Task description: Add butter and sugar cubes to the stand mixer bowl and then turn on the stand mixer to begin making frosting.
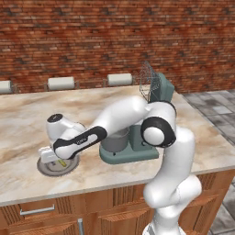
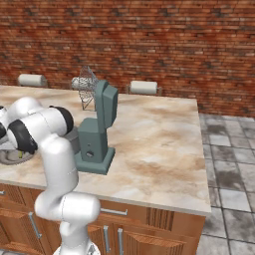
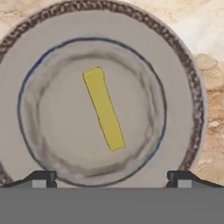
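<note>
— Where was the butter when the shot was taken?

— It lay on the round grey plate, a thin yellow stick set slightly aslant across the plate's inner ring. Seen from the hand camera, the gripper hung directly above the plate, its two dark finger tips spread to either side of the stick, jaws at full width and holding nothing.

— And the plate in relation to the stand mixer?

— From the left base camera, the plate sat on the marble counter to the left of the mixer, near the counter's front edge, with the robot's hand bent down over it. A sliver of yellow showed on the plate beneath the hand.

— How did the mixer stand?

— Its teal head was tilted back, the wire whisk raised in the air toward the brick wall. The dark grey stand mixer bowl sat on the mixer's flat base, just left of the column. The right base camera showed the column's small knob facing the front.

— Any sugar cubes?

— They could not be made out on the plate or beside the mixer.

— What else was on the scene?

— Three white stool backrests stood beyond the counter's far edge behind the mixer, before the brick wall.
</note>
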Robot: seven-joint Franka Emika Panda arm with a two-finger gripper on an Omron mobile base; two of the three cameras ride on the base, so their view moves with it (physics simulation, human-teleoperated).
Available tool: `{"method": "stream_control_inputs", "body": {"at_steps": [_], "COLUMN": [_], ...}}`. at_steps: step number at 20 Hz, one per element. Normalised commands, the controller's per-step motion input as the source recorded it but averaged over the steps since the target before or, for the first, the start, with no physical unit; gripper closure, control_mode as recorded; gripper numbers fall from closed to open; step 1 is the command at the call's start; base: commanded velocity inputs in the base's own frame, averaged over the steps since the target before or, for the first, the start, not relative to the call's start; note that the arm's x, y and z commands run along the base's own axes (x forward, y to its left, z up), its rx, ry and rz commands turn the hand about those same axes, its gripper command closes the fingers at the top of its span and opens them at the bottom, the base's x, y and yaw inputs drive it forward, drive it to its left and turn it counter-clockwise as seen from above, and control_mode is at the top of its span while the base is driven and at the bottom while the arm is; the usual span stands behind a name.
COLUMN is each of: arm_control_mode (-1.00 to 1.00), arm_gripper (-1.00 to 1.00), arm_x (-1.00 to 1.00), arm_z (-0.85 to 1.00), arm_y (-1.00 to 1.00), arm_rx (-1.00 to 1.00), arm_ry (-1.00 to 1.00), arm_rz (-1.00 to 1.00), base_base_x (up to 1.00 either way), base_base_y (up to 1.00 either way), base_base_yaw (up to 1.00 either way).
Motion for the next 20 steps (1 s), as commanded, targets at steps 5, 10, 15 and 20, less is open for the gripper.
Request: {"method": "stream_control_inputs", "body": {"at_steps": [5,10,15,20], "arm_control_mode": [-1.00,-1.00,-1.00,-1.00], "arm_gripper": [-1.00,-1.00,-1.00,-1.00], "arm_x": [0.22,0.20,0.19,0.14], "arm_z": [-0.10,-0.15,-0.16,-0.16], "arm_y": [0.09,0.12,0.11,0.00], "arm_rx": [0.00,0.00,0.00,-0.01], "arm_ry": [0.00,0.00,0.00,0.00], "arm_rz": [-0.03,-0.02,-0.03,-0.04], "base_base_x": [0.00,0.00,0.00,0.00], "base_base_y": [0.00,0.00,0.00,0.00], "base_base_yaw": [0.00,0.00,0.00,0.00]}}
